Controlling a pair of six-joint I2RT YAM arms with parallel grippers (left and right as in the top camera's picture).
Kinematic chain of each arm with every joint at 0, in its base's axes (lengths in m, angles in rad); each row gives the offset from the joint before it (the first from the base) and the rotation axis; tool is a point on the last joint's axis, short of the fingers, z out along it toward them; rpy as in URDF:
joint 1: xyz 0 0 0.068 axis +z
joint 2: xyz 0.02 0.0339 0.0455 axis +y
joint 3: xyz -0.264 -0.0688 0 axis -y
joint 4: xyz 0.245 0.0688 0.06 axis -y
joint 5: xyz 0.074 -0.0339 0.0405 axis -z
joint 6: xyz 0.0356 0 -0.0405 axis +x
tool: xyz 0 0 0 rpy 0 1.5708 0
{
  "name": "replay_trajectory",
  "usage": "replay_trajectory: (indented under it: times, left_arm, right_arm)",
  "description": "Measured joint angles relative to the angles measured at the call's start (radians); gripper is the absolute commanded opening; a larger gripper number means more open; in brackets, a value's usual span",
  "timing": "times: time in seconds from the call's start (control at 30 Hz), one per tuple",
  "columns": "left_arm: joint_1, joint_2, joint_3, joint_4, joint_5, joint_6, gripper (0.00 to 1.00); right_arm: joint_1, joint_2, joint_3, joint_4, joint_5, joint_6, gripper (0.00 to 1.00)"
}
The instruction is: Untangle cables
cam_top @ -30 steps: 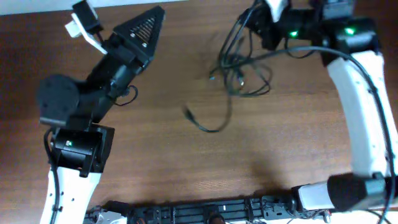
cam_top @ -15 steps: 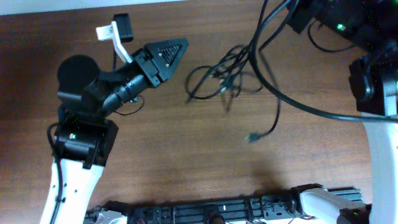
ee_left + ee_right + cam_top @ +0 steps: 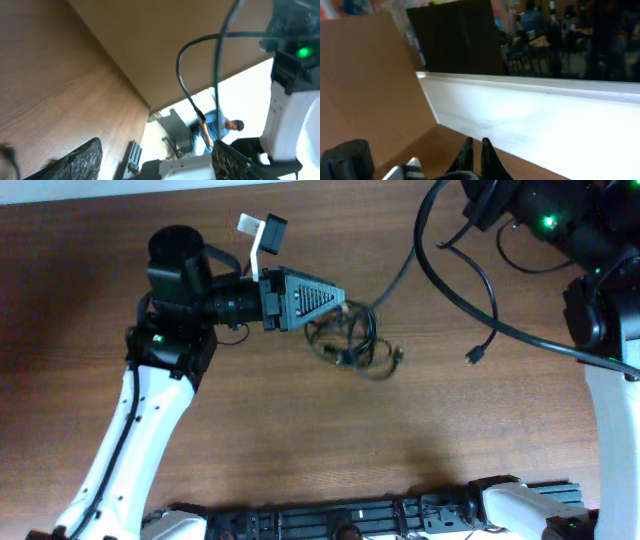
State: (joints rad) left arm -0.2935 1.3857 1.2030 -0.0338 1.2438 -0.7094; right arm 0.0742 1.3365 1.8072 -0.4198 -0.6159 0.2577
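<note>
Lying in a small knot near the middle of the wooden table [image 3: 250,430], the cables [image 3: 350,348] form a bundle of thin black loops, with short ends poking out to the right. From the bundle's upper edge one strand climbs toward the far right corner. A stray cord [image 3: 470,358] – thin, black, ending in a small plug – curls apart from the knot to its right. The overhead view does not show whether it rests on the wood or hangs above it. Just beside the bundle on its left, the left gripper [image 3: 335,298] points across the table with its tip at the edge of the loops. The left wrist camera shows its dark fingers [image 3: 80,160] spread wide with nothing between them, and a cord with a plug end dangling in the air beyond. Behind it the white left arm [image 3: 130,440] runs down to the near edge of the table. At the far right the right arm [image 3: 600,300] reaches over the top corner, a green light [image 3: 546,222] glowing on its dark housing. The right gripper [image 3: 476,150] – seen only from its own wrist – has its two fingertips pressed close together, with no cord visible between them.
</note>
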Motion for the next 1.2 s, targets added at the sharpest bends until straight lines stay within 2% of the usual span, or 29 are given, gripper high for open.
replay_trajectory:
  times: [0.13,0.3,0.5,0.67,0.77,0.83,1.0,1.2]
  left_arm:
    - [-0.003,0.024,0.0,0.11,0.141,0.048,0.75]
    - [-0.029,0.025,0.0,0.165,0.223,0.068,0.74]
    - [-0.044,0.025,0.001,0.17,0.272,0.077,0.74]
    - [-0.044,0.025,0.001,0.17,0.292,0.078,0.73]
    - [-0.044,0.025,0.0,0.17,0.294,0.079,0.65]
    - [-0.044,0.025,0.001,0.17,0.294,0.08,0.64]
    - [-0.044,0.025,0.001,0.17,0.238,0.081,0.75]
    - [-0.044,0.025,0.001,0.166,0.037,0.085,0.79]
  right_arm:
    - [0.0,0.0,0.0,-0.017,0.052,-0.005,0.04]
    - [0.0,0.005,0.002,-0.124,0.131,-0.073,0.04]
    - [-0.051,0.049,0.003,-0.256,0.423,-0.232,0.04]
    - [-0.25,0.11,0.003,-0.342,0.58,-0.27,0.04]
    - [-0.365,0.154,0.003,-0.379,0.61,-0.281,0.04]
    - [-0.476,0.2,0.003,-0.406,0.628,-0.285,0.04]
    - [-0.644,0.248,0.003,-0.419,0.635,-0.288,0.04]
    - [-0.788,0.251,0.003,-0.42,0.605,-0.288,0.04]
